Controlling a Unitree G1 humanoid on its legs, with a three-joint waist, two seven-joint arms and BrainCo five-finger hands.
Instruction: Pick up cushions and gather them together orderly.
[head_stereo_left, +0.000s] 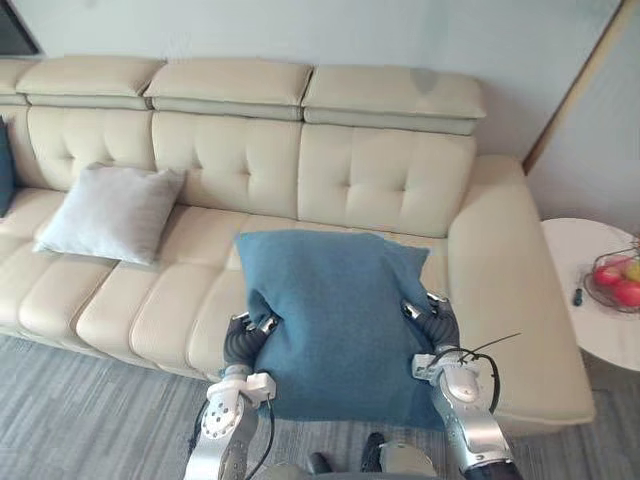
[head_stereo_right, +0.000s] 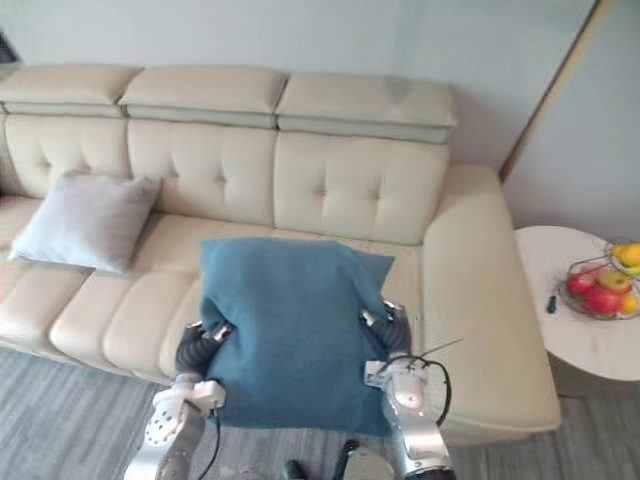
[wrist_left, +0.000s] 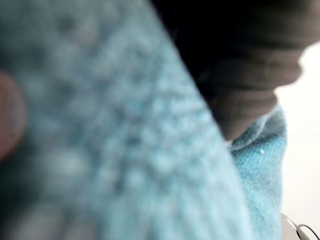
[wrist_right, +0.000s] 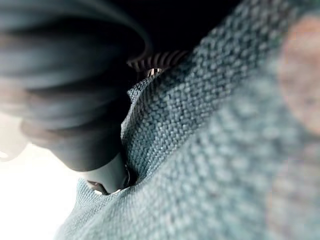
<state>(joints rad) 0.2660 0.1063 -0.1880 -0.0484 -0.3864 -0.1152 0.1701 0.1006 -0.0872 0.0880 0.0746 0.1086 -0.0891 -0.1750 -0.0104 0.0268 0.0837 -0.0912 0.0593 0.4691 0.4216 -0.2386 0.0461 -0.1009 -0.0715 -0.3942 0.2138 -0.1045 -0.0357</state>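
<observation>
A blue cushion (head_stereo_left: 340, 320) is held up between both hands in front of a cream sofa (head_stereo_left: 380, 170), its broad face turned towards the head camera. It covers the front of the seat right of the middle. The left hand (head_stereo_left: 247, 335) is set against the cushion's left edge and the right hand (head_stereo_left: 432, 322) against its right edge. At each side the fabric is dented and bunched where silver-tipped fingers are dug into it. In the wrist views the woven blue cloth is pressed close against each ribbed cover, and the fingers appear to be curled into it, though much of them is buried in the fabric. A grey cushion (head_stereo_left: 112, 212) is propped against the backrest on the sofa's left part, well apart from the blue one. Beyond the sofa's right arm a round white side table (head_stereo_left: 590, 320) is seen, with a wire basket of fruit (head_stereo_left: 618, 278) on it.
</observation>
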